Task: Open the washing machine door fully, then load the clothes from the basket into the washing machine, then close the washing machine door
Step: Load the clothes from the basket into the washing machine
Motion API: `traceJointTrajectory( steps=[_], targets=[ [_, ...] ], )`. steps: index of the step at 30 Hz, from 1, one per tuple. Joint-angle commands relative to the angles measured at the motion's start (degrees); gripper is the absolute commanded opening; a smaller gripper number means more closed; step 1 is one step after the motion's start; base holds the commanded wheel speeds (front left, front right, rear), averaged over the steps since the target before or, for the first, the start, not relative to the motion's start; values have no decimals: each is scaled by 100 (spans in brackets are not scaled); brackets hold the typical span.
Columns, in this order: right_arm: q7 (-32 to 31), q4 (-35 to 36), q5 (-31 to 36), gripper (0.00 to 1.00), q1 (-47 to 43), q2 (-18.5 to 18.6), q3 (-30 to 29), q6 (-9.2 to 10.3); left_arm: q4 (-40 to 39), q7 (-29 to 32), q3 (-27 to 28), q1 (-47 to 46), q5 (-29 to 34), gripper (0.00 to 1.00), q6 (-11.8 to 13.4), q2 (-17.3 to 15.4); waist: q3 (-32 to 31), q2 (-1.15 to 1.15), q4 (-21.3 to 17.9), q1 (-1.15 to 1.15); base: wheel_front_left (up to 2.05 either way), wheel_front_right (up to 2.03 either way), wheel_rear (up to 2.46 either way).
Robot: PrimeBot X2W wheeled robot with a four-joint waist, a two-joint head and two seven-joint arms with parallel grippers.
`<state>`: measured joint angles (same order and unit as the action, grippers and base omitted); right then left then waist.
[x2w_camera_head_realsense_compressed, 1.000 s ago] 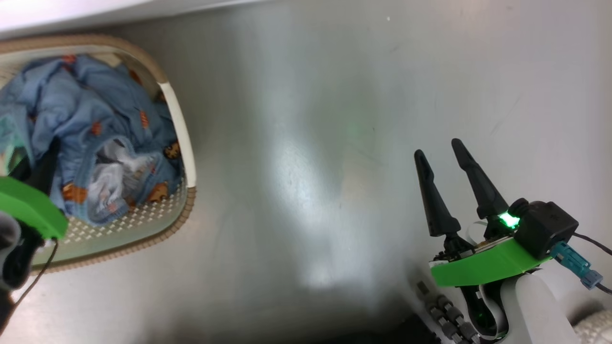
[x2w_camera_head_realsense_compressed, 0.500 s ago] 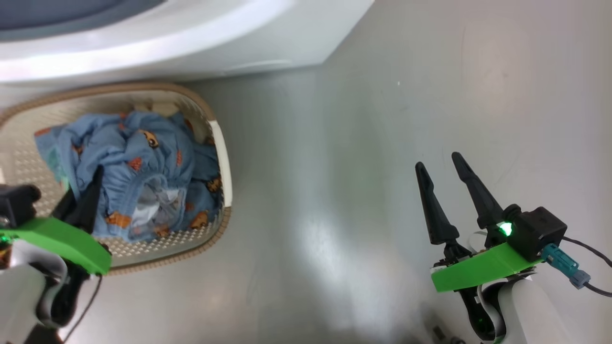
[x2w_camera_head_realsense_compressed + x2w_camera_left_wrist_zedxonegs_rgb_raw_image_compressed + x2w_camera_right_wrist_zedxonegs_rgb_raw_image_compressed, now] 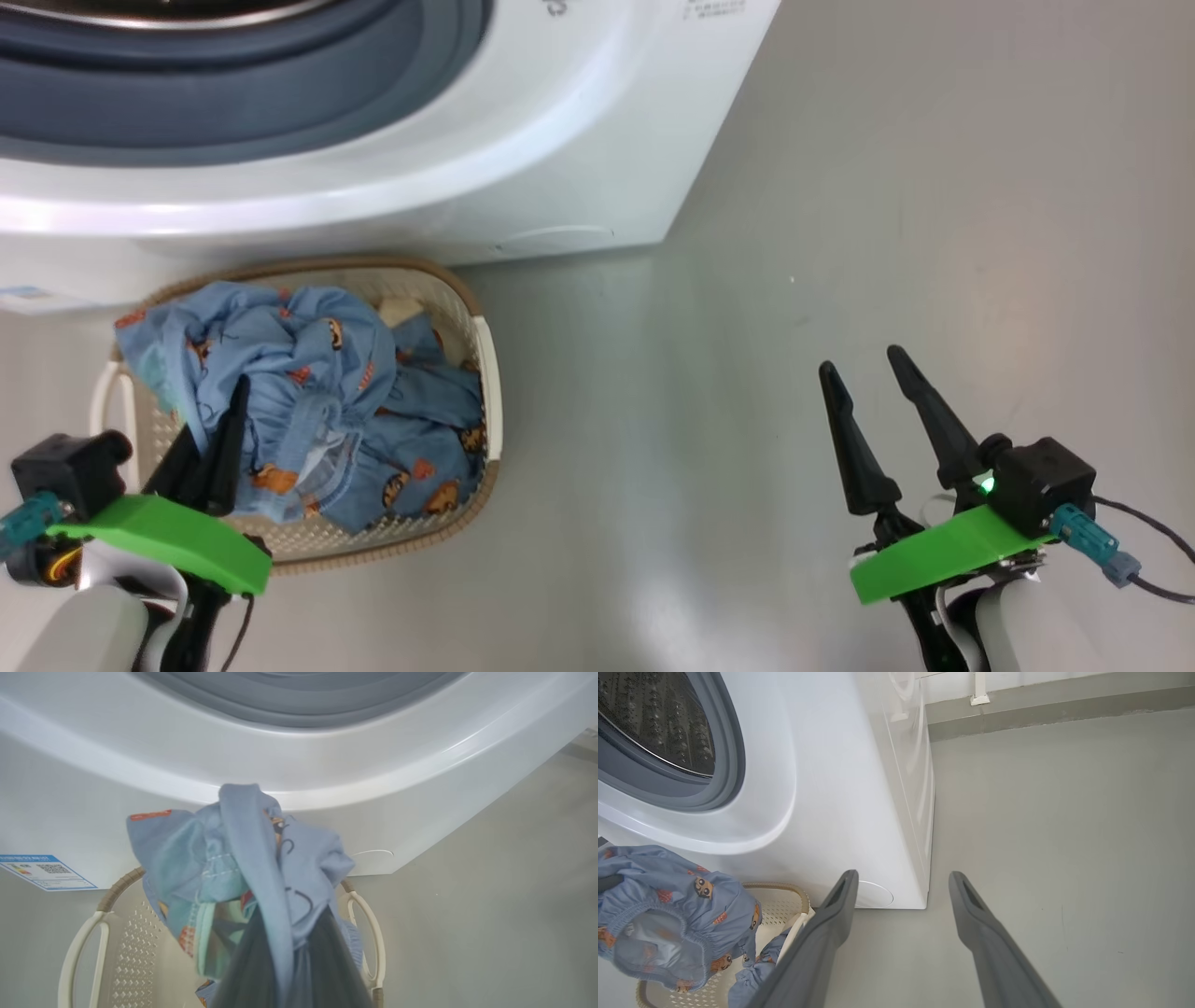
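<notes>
Rightward, bare floor (image 3: 672, 439) beside basket (image 3: 489, 392)

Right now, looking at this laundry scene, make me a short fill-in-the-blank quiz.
1. The left pincer is ____ on the clothes.
2. The right pincer is ____ and holds nothing.
3. The clothes are light ____ with small cartoon prints.
4. The basket stands on the floor in front of the white ____.
Missing words: shut; open; blue; washing machine.
</notes>
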<state>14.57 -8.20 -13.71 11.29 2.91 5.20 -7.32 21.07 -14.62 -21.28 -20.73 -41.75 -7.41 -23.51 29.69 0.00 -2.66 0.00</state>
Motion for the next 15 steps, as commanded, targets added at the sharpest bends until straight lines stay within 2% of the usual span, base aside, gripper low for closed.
traceJointTrajectory(
  steps=[1, 15],
  targets=[
    [43, 75, 49, 100, -216, -3, 124, -17, -176, -38, 289, 111, 103, 0, -8, -148, -372, 0, 136, 0, 0, 0, 0],
    [43, -248, 66, 100, -532, -3, 76, -17, -759, -38, 935, 741, 710, 0, -8, 281, -1393, 0, 272, 0, 0, 0, 0]
  ],
)
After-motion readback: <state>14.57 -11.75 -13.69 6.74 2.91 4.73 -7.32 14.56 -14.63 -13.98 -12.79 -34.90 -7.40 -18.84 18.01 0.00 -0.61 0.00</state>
